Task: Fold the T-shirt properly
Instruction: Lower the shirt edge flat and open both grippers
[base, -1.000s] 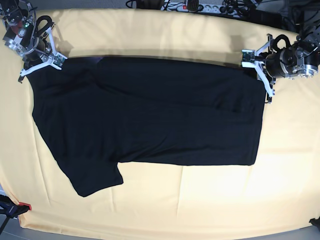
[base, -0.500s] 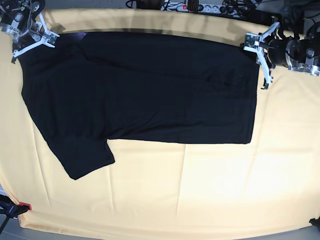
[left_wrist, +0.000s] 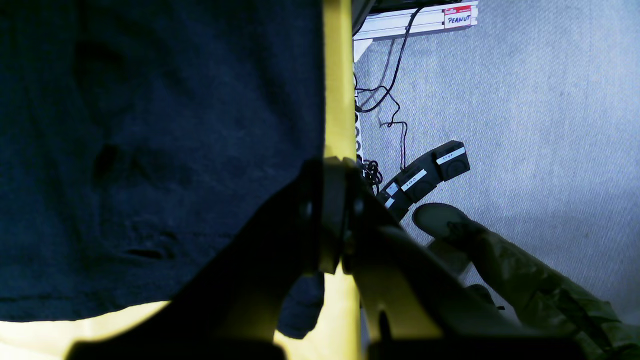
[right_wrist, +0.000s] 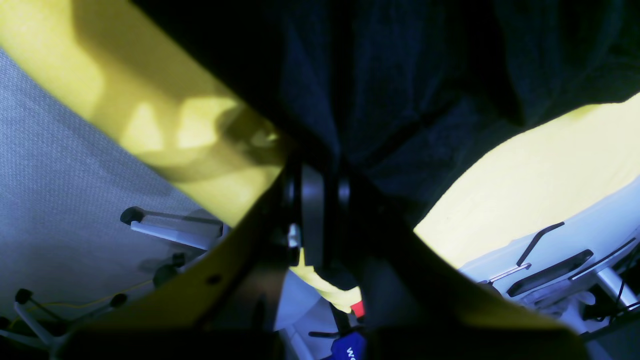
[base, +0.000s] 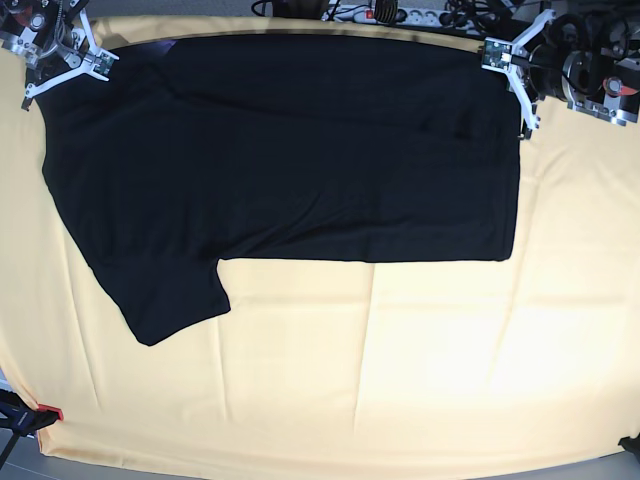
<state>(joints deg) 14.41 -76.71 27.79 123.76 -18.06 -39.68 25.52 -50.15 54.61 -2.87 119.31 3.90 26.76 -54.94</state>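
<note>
The black T-shirt lies spread plain side up on the pale yellow tablecloth, with one sleeve pointing to the front left. Its far edge is close to the table's back edge. My right gripper is shut on the shirt's far left corner; the right wrist view shows the fabric running into the closed gripper. My left gripper is shut on the far right corner; the left wrist view shows the cloth beside the closed gripper.
A power strip and cables lie beyond the back edge. A red clamp holds the cloth at the front left corner. The left wrist view shows grey floor with black boxes and a person's shoe.
Both grippers have moved toward the table's back edge, dragging the T-shirt with them. The whole shirt has slid away from the front and lies flatter.
</note>
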